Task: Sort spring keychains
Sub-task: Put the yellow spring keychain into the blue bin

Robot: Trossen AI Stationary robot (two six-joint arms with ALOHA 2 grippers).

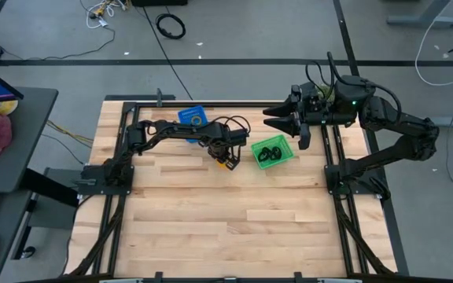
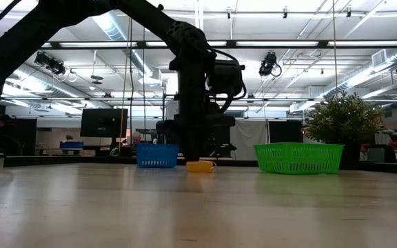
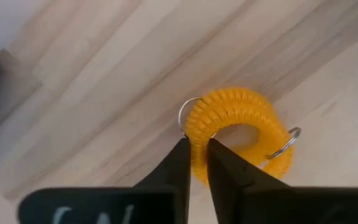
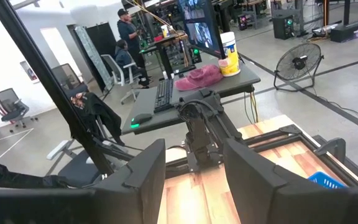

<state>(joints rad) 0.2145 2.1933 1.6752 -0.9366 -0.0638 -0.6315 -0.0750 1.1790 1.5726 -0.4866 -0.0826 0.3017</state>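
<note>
Table (image 1: pixel 211 228) first: its wooden top is mostly bare, with two bins near the far edge, a green bin (image 1: pixel 274 151) toward the right and a blue bin (image 1: pixel 193 117) toward the left. The green bin already holds several black keychains (image 1: pixel 270 152), so that colour looks largely sorted. The blue bin shows what seems to be a yellowish ring inside in the high view, though it is too small to be sure. The left arm reaches across between the bins, and its left gripper (image 3: pixel 196 163) is down at the table on one of two loose orange keychains lying together, fingers drawn close and pinching the coil. That keychain lies on the wood just beside the green bin and near the blue one. The right gripper (image 4: pixel 194 171) hangs raised behind the green bin, fingers spread and holding nothing. Judging from this, sorting is near its end: the orange keychains are not yet lifted and presumably belong in the blue bin. Besides these two, no other loose keychains show.
</note>
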